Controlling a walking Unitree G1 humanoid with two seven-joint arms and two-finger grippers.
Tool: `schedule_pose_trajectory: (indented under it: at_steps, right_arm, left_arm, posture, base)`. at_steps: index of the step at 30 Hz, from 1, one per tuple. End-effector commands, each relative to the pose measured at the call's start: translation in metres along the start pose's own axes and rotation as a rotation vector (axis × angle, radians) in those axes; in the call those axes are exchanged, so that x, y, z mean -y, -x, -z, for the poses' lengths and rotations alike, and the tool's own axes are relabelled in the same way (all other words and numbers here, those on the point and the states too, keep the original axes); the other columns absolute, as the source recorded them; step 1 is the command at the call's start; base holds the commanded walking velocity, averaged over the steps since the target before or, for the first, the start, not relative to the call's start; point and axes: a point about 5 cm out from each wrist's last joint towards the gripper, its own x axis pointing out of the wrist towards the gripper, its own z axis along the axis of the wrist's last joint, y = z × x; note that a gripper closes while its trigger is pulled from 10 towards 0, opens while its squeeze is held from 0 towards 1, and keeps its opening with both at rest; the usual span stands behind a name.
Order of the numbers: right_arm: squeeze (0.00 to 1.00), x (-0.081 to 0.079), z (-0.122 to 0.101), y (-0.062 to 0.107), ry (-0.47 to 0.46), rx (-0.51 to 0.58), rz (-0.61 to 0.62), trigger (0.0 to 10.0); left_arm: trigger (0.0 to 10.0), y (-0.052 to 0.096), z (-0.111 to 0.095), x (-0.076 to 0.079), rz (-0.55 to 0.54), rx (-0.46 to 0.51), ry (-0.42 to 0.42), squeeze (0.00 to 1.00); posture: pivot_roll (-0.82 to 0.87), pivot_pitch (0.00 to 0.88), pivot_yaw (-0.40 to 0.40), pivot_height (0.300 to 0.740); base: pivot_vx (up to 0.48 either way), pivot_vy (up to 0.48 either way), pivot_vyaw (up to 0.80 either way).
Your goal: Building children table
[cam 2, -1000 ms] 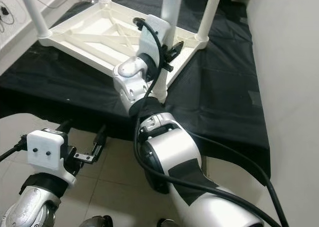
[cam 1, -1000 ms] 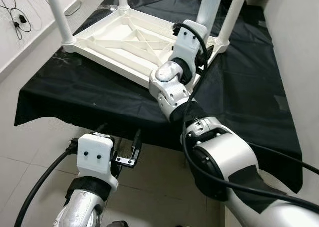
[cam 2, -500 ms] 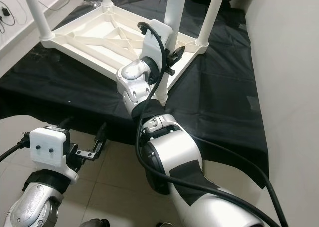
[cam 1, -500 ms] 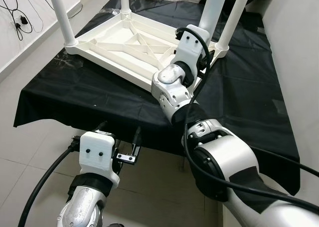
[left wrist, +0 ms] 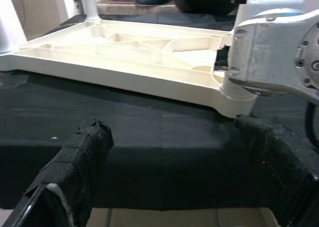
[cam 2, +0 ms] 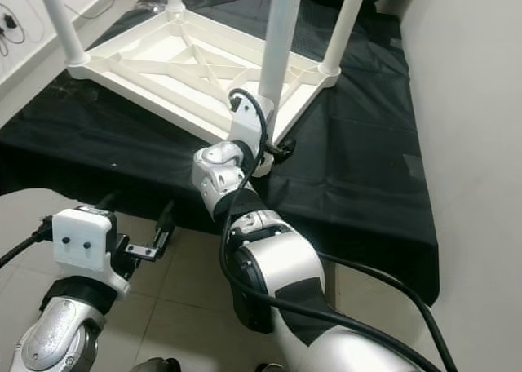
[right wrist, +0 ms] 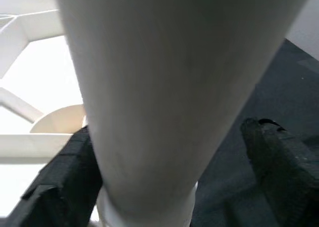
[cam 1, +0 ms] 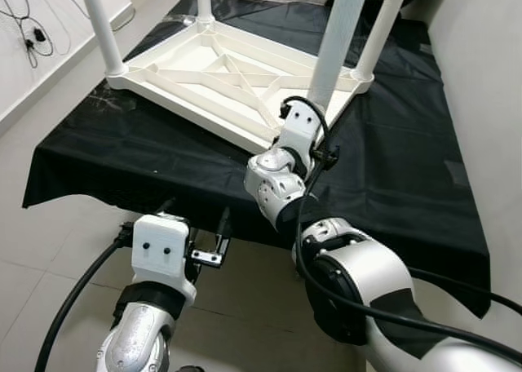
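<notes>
Two silver arms reach toward a low platform draped in a black cloth (cam 1: 147, 156), which fills the middle of the eye views and hangs over the near edge above a pale tiled floor (cam 1: 33, 282). On the cloth lies the white children's table (cam 1: 204, 70), upside down, its ribbed underside facing up and its round white legs standing upright at the corners. The nearest leg (cam 1: 330, 54) rises from the corner closest to the robot, and the right arm bends in front of it, hiding the very base of that corner. The right gripper (right wrist: 164, 187) is at the foot of this leg; in the right wrist view the leg (right wrist: 164, 87) stands between the two black fingers (right wrist: 60, 182), which sit spread on either side of it with a visible gap on one side, so the jaws are wide around the leg rather than pinching it. The left gripper (cam 1: 196, 233) hangs lower, in front of the cloth's near edge and above the floor, well apart from the table; in the left wrist view its taped black fingers (left wrist: 79, 162) stand wide apart with nothing between them. A thin dark cable (cam 1: 28, 25) trails along the white wall at the far left.
</notes>
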Motion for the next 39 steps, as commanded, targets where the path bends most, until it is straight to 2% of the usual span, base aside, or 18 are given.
schedule_pose_trajectory:
  at_steps: [1, 3, 4, 10, 25, 34, 38, 39]
  right_arm:
    - [1.0, -0.002, -0.001, 0.002, -0.027, -0.008, -0.013, 10.0]
    - [1.0, -0.003, -0.002, 0.003, -0.03, -0.005, -0.024, 10.0]
    - [0.0, -0.005, -0.003, 0.004, -0.035, -0.002, -0.042, 10.0]
    - [0.0, -0.01, 0.0, 0.007, -0.049, -0.026, -0.11, 10.0]
    - [0.0, -0.01, 0.02, 0.008, 0.005, -0.098, -0.227, 10.0]
    - [0.0, -0.003, 0.026, 0.003, 0.033, -0.086, -0.309, 10.0]
    - [0.0, 0.007, 0.033, 0.001, 0.084, -0.073, -0.357, 10.0]
    - [0.0, 0.016, 0.038, 0.001, 0.116, -0.081, -0.394, 10.0]
  left_arm:
    - [10.0, 0.0, 0.004, 0.0, -0.002, -0.014, -0.002, 0.0]
    - [10.0, 0.0, 0.004, 0.0, -0.003, -0.014, -0.001, 0.0]
    - [10.0, 0.0, 0.005, 0.0, -0.001, -0.014, -0.002, 0.0]
    - [10.0, -0.002, 0.005, -0.001, 0.0, -0.009, -0.008, 0.0]
    - [10.0, -0.007, 0.005, -0.005, -0.009, 0.005, -0.012, 0.0]
    - [10.0, -0.01, 0.006, -0.008, -0.01, 0.012, -0.018, 0.0]
    - [10.0, -0.012, 0.007, -0.009, -0.01, 0.015, -0.019, 0.0]
    - [10.0, -0.013, 0.007, -0.011, -0.01, 0.016, -0.021, 0.0]
  posture:
    - [0.11, 0.169, -0.052, 0.74]
    - [0.11, 0.169, -0.052, 0.74]
    - [0.11, 0.167, -0.051, 0.74]
    - [0.1, 0.167, -0.051, 0.74]
    - [0.09, 0.154, -0.045, 0.74]
    - [0.09, 0.138, -0.039, 0.74]
    - [0.07, 0.125, -0.036, 0.74]
    - [0.07, 0.12, -0.036, 0.74]
  base:
    - [0.0, 0.0, 0.0]
    - [0.0, 0.0, 0.0]
    - [0.0, 0.0, 0.0]
    - [0.0, 0.0, 0.0]
    - [0.0, 0.0, 0.0]
    - [0.0, 0.0, 0.0]
    - [0.0, 0.0, 0.0]
    - [0.0, 0.0, 0.0]
